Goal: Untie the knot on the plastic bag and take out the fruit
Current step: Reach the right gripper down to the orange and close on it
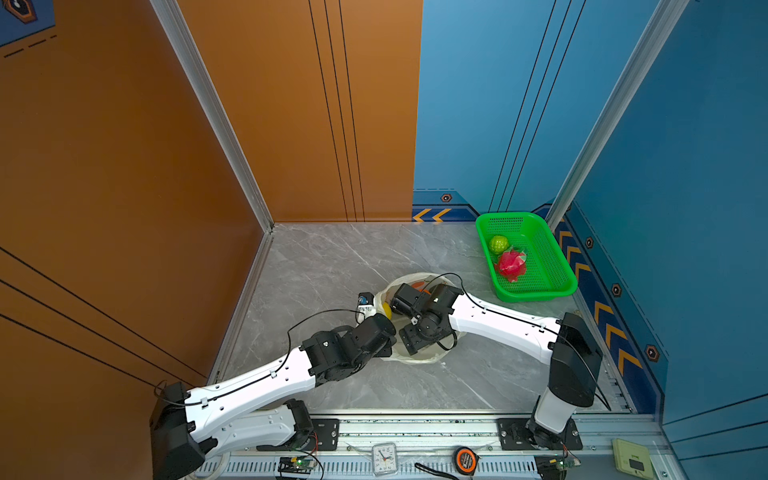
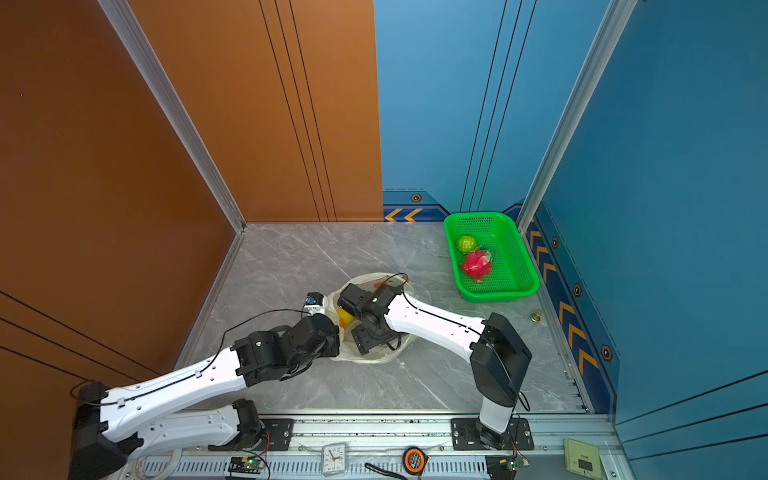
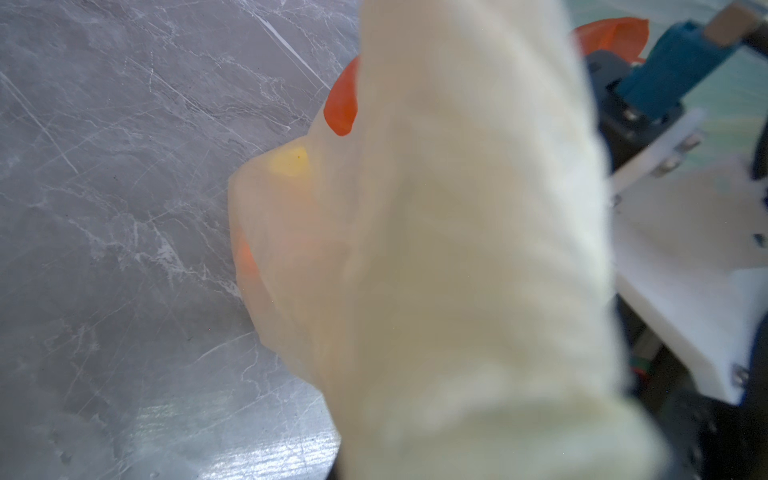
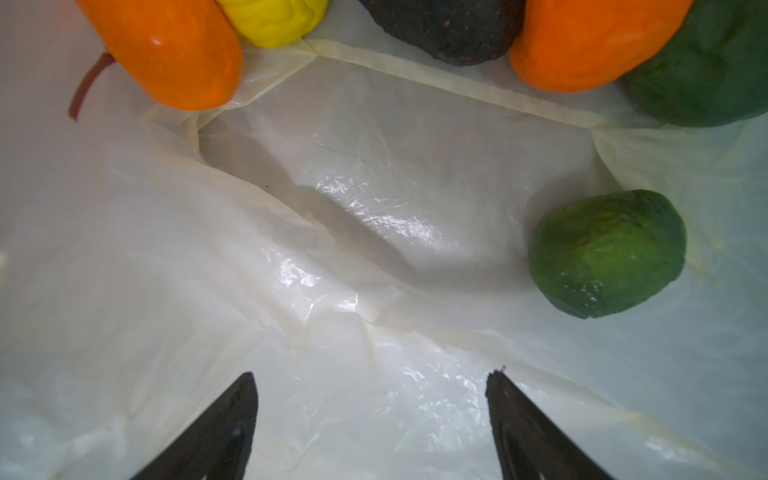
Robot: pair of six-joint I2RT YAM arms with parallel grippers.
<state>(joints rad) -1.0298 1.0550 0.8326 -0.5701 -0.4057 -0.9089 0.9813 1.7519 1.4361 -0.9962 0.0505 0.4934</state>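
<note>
While the right gripper (image 4: 372, 374) hangs inside the thin, translucent cream-yellow plastic bag (image 4: 374, 232) with its two black fingers spread apart and nothing between them, the left gripper (image 1: 365, 305) is closed at the bag's left rim, clamped on the plastic. In the left wrist view the bunched film (image 3: 457, 249) fills the front and hides that gripper's fingers.

The bag lies open-mouthed near the middle of the grey marble-patterned worktop (image 1: 332, 270), with both arms meeting over it in both top views.

On the bag's floor a wrinkled green round fruit (image 4: 606, 253) lies alone, apart from the right gripper's fingers. Beyond it sits a close row: a long orange fruit (image 4: 166, 50), a lumpy yellow fruit (image 4: 274, 16), a dark avocado (image 4: 449, 29), a second orange fruit (image 4: 590, 41) and a dark green fruit (image 4: 715, 62). In a top view the yellow fruit (image 1: 386, 311) shows just beside the left gripper.

At the worktop's far right corner, well apart from the bag, stands a bright green perforated plastic basket (image 1: 532, 295). It holds a pink-red dragon fruit (image 1: 511, 266) and a yellow-green round fruit (image 1: 498, 244), side by side.
</note>
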